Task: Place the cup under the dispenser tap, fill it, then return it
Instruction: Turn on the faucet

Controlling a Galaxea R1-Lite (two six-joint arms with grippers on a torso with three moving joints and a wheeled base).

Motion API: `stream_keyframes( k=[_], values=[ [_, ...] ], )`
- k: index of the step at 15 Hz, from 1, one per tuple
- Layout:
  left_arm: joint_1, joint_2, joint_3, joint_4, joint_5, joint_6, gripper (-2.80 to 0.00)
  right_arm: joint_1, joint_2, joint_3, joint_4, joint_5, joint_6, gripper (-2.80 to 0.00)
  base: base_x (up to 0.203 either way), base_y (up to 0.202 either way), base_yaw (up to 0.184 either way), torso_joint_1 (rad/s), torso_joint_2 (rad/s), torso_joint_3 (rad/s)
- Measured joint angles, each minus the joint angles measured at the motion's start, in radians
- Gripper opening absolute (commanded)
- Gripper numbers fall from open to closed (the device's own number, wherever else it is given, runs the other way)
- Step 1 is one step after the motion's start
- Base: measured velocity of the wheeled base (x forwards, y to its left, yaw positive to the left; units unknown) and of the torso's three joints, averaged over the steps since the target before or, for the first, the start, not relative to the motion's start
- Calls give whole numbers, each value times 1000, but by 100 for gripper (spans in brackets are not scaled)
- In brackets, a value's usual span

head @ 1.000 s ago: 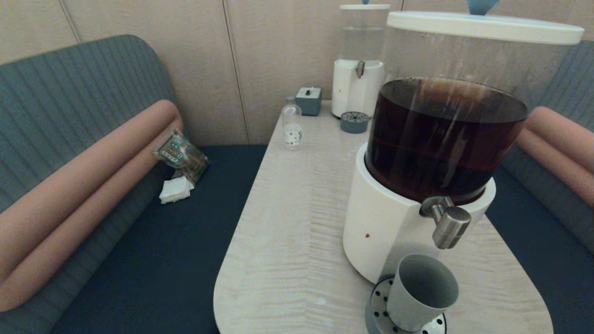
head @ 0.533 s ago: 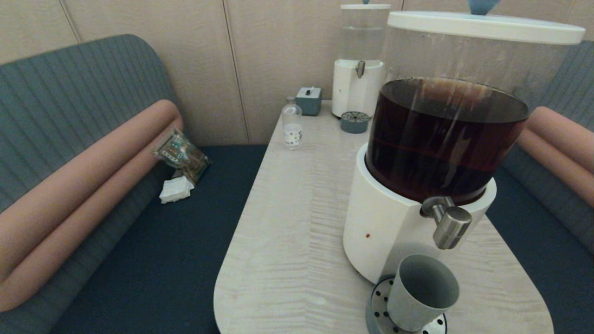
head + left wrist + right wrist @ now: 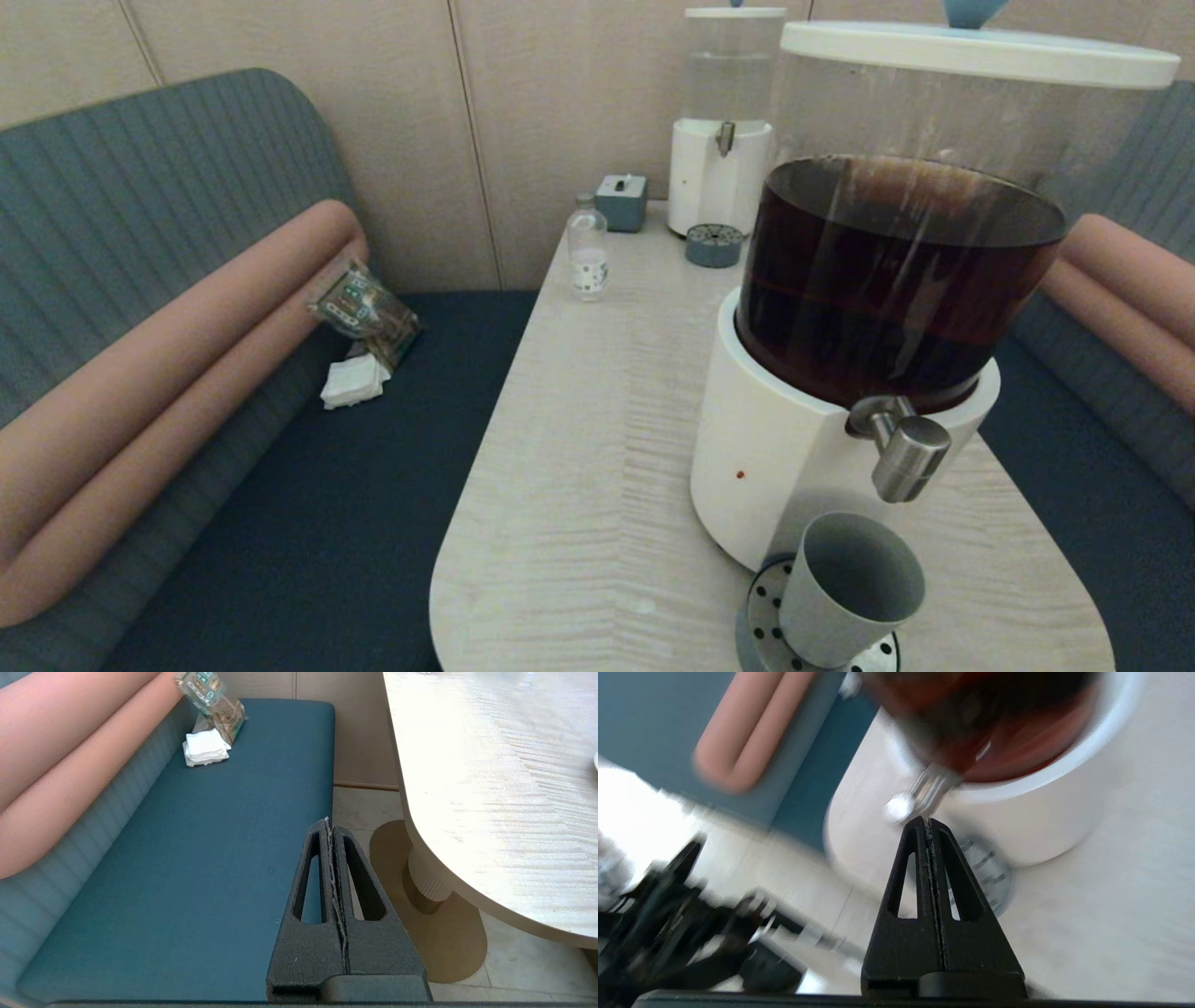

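The grey-green cup (image 3: 845, 593) stands on the perforated drip tray (image 3: 761, 616), leaning slightly, just below the steel dispenser tap (image 3: 904, 453) of the big white-based dispenser (image 3: 896, 280) of dark liquid. Neither gripper shows in the head view. In the right wrist view my right gripper (image 3: 927, 821) is shut and empty, with its tips pointing at the blurred tap (image 3: 920, 795) from a short way off. The drip tray (image 3: 990, 872) lies beyond the fingers, and the cup is hidden there. My left gripper (image 3: 329, 823) is shut and empty, low beside the table over the blue bench seat.
On the far end of the pale wooden table (image 3: 579, 448) stand a smaller dispenser of clear liquid (image 3: 721, 140), its round tray (image 3: 713, 245), a small clear bottle (image 3: 587, 247) and a blue-grey box (image 3: 621, 203). A snack packet (image 3: 364, 313) and napkins lie on the left bench.
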Motion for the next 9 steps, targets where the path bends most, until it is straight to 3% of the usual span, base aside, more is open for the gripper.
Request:
stream_keyframes(
  k=[3,9],
  values=[
    [0,0,0,1,0,0,-280,44,60,54,-62,1,-8,-280,0,0,0,0,0,0],
    [0,0,0,0,0,0,-280,24,86,199,-178,-5,-104,-280,0,0,0,0,0,0]
  ],
)
